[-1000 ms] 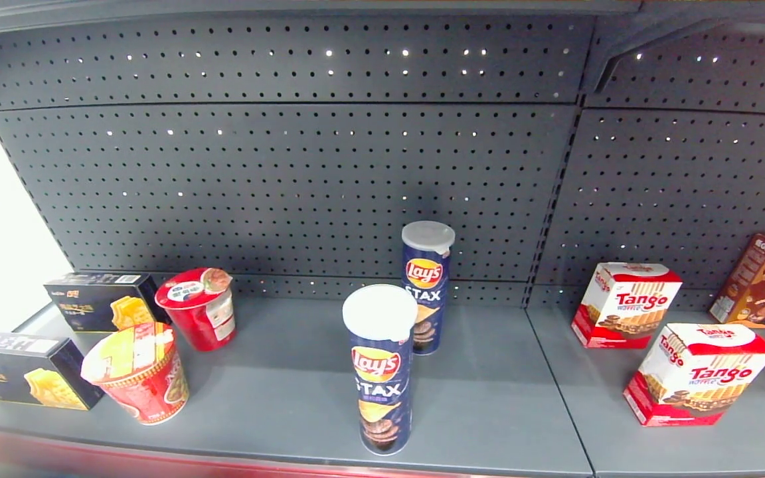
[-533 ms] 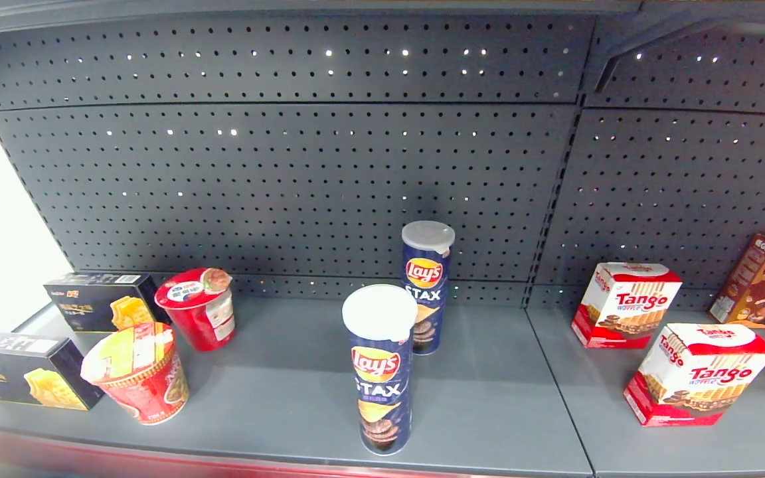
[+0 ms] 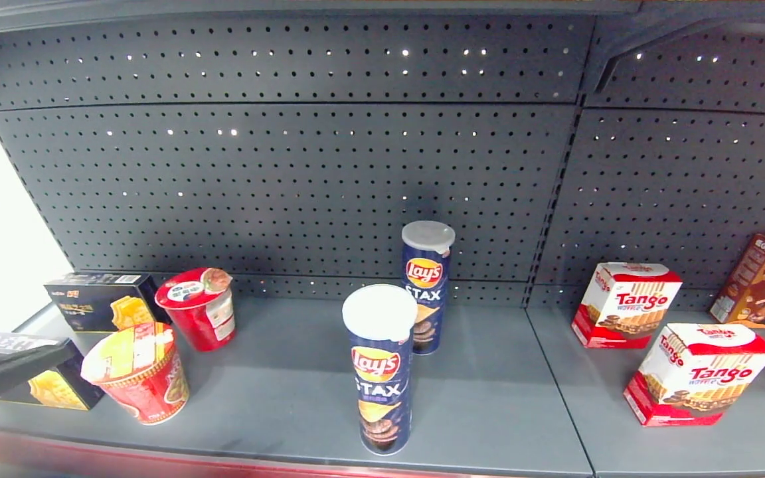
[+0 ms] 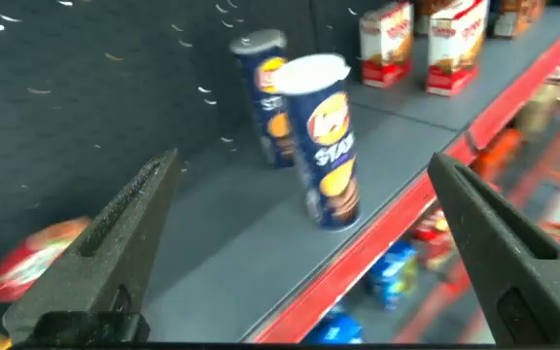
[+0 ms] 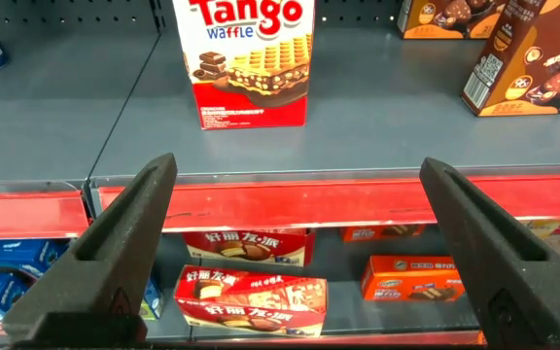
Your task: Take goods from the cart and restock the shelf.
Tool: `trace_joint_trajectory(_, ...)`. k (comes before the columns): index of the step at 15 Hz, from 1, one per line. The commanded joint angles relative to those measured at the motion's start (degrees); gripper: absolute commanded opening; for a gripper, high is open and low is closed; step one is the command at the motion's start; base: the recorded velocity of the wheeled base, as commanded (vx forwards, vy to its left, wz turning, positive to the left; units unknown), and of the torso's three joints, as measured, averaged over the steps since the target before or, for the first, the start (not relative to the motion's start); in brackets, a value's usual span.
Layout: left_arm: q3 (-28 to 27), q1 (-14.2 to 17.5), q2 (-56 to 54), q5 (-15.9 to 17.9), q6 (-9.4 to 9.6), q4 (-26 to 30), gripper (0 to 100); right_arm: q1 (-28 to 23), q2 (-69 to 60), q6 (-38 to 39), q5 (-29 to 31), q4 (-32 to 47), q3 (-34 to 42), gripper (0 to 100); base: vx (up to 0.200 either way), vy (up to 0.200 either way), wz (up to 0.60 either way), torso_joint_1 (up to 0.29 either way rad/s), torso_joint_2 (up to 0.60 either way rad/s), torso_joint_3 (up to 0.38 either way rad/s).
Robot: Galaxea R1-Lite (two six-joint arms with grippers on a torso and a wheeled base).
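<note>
1. Grey shelf [image 3: 489, 398] is backed by a perforated panel [image 3: 289, 186].
2. Near chip can [image 3: 380, 368] and far chip can [image 3: 426, 285] are stood upright mid-shelf.
3. Left gripper [image 4: 302, 163] and right gripper [image 5: 297, 163] are held wide apart, empty.

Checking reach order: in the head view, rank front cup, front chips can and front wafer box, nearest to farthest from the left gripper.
1. Front cup, far left.
2. Front chips can, centre.
3. Front wafer box, right.
</note>
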State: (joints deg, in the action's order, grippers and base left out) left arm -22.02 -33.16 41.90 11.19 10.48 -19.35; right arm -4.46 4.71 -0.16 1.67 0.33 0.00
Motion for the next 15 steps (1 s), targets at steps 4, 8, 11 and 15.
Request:
trace_joint_trajectory(4,-10.59,4.51,31.84,-1.26,-7.67,-7.55,100,-0.02,0.22,-0.02,0.00,0.02,0.00,100,0.000,0.000,0.00,0.000,0.00,0.000)
trace_joint_trajectory(8,-10.50,10.22,37.20,-5.83,-7.58,-7.28,100,-0.02,0.30,-0.02,0.00,0.02,0.00,100,0.000,0.000,0.00,0.000,0.00,0.000)
trace_joint_trajectory(11,-9.27,10.31,38.35,-8.55,-7.32,-6.58,100,-0.02,0.30,-0.02,0.00,0.02,0.00,100,0.000,0.000,0.00,0.000,0.00,0.000)
trace_joint_trajectory(15,-6.02,7.41,38.78,-11.37,-7.41,-3.42,100,-0.02,0.30,-0.02,0.00,0.02,0.00,100,0.000,0.000,0.00,0.000,0.00,0.000)
